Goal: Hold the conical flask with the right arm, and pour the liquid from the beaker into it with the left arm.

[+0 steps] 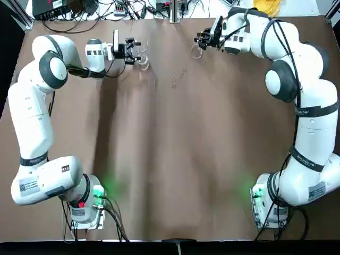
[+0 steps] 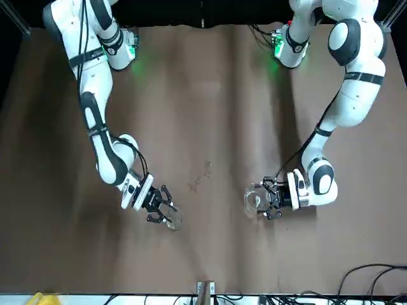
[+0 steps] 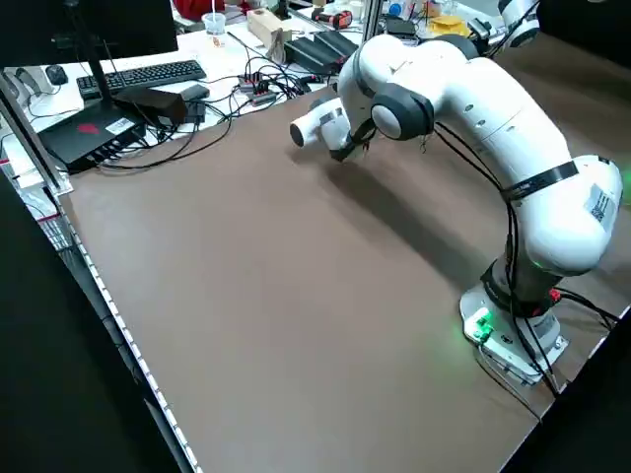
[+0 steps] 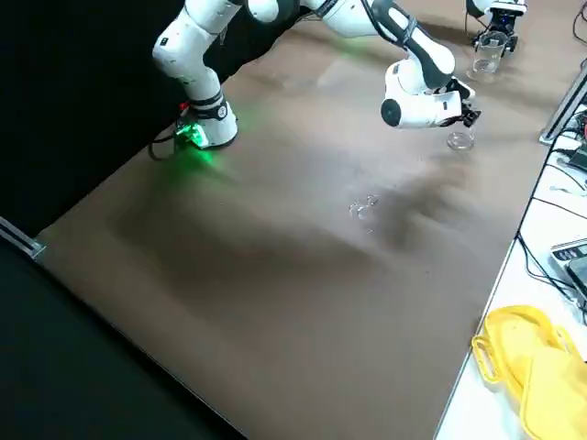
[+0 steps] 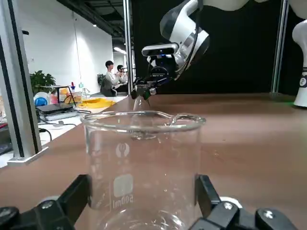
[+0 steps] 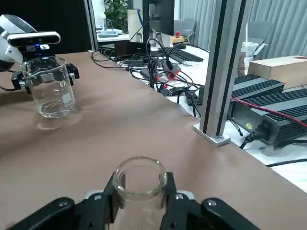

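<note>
The conical flask (image 6: 140, 211) is near the far edge of the table (image 1: 170, 159), on the robot's right, its neck caught between the fingers of the right gripper (image 6: 143, 184); these are closed in only as far as the glass lets them, and its round mouth is open above them. I cannot tell whether its base touches the table. Well apart, towards the robot's left, the beaker (image 6: 50, 91) is close to upright, its wide mouth uncovered and what looks like a shallow clear liquid at the bottom. The left gripper (image 5: 144, 189) has it by the wall, fingers spread wide, one on either side. Between the two vessels, nearer the bases, small shiny marks (image 4: 363, 205) show on the table. The pour is over. To do it well, the right arm had to keep the flask steady and upright while the left brought the beaker across, high enough for its rim to clear the narrow mouth. The beaker's spout (image 5: 178, 117) had to be turned to the flask and set just over the opening before any tilt. The tipping had to be slow, for a thin stream: a wide lip over so small a mouth could easily spill, and a knock could shift either glass.
</note>
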